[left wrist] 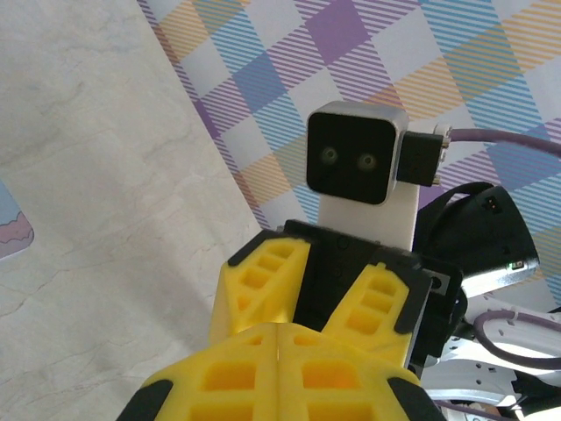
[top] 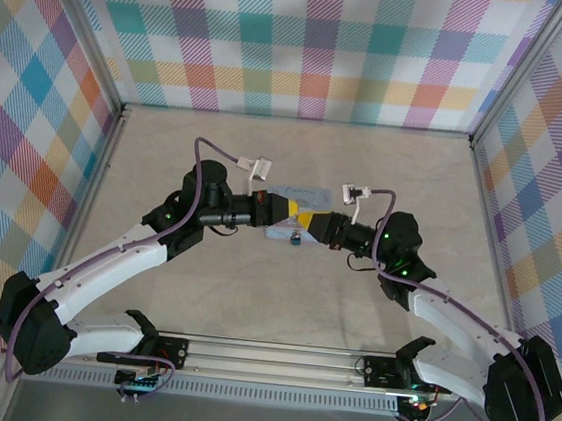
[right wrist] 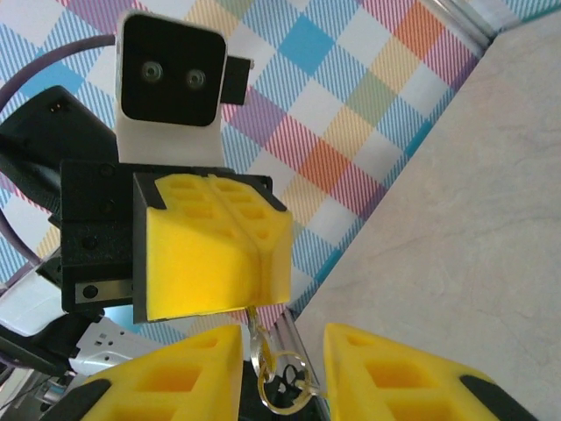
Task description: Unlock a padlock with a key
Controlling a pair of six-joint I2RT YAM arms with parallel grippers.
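My two arms meet tip to tip over the middle of the table. The left gripper [top: 292, 204] [left wrist: 278, 329] is shut, its yellow fingers [right wrist: 210, 254] pressed together. A thin silvery key [right wrist: 257, 320] hangs out from between them, with a wire ring [right wrist: 285, 390] on its lower end. My right gripper [top: 318, 224] [right wrist: 282, 338] is open, its fingers [left wrist: 263, 281] on either side of the key and ring. The ring reaches the right-hand finger. A tiny dark-blue padlock [top: 295, 238] shows just under the meeting grippers; I cannot tell whether it hangs or lies on the table.
A pale blue tin [top: 298, 192] [left wrist: 10, 232] lies on the marbled tabletop right behind the grippers. Chequered walls [top: 308, 52] close the table on the far, left and right sides. Both arm bases sit on a rail [top: 266, 355] at the near edge.
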